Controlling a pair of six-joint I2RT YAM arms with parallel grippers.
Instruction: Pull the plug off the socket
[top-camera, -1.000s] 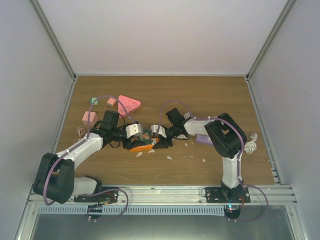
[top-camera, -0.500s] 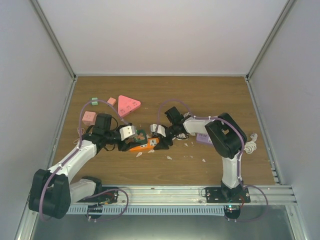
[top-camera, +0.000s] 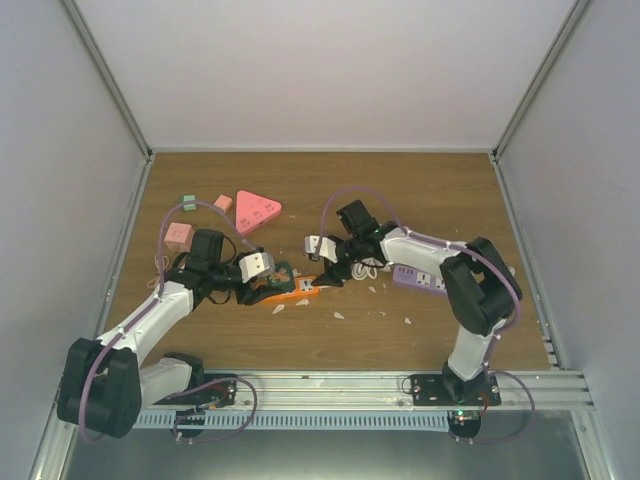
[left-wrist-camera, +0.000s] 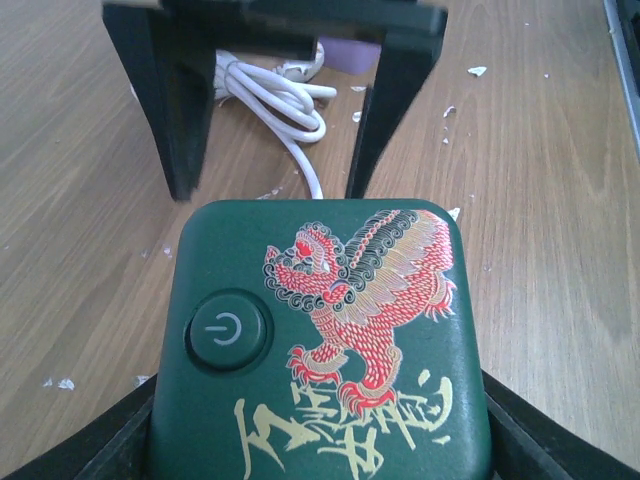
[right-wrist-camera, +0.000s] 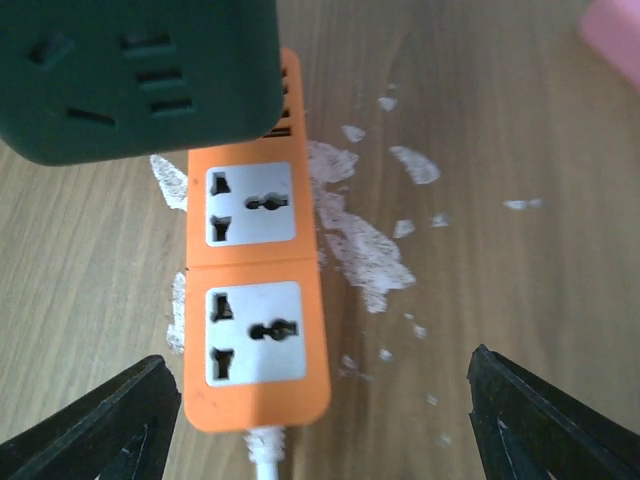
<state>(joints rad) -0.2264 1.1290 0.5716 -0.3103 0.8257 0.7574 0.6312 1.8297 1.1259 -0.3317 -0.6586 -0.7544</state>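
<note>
The green cube plug (top-camera: 281, 271), with a red dragon print (left-wrist-camera: 330, 330), sits over the left end of the short orange socket block (top-camera: 300, 291). My left gripper (top-camera: 270, 273) is shut on the plug, with its fingers (left-wrist-camera: 505, 425) on either side. In the right wrist view the plug (right-wrist-camera: 140, 70) covers the far end of the socket (right-wrist-camera: 255, 290), and two white outlets show bare. I cannot tell whether the pins are seated. My right gripper (top-camera: 323, 262) is open wide above the socket's right end (right-wrist-camera: 320, 420), touching nothing.
The purple power strip (top-camera: 420, 278) lies right of the socket, with a coiled white cord (left-wrist-camera: 275, 90) beside it. A pink triangle (top-camera: 256, 210) and small pink and green blocks (top-camera: 178, 236) sit at back left. White chips (top-camera: 338, 314) litter the wood.
My right gripper has lifted off the socket's right end and opened. My left gripper has moved slightly left with the plug, then held still.
</note>
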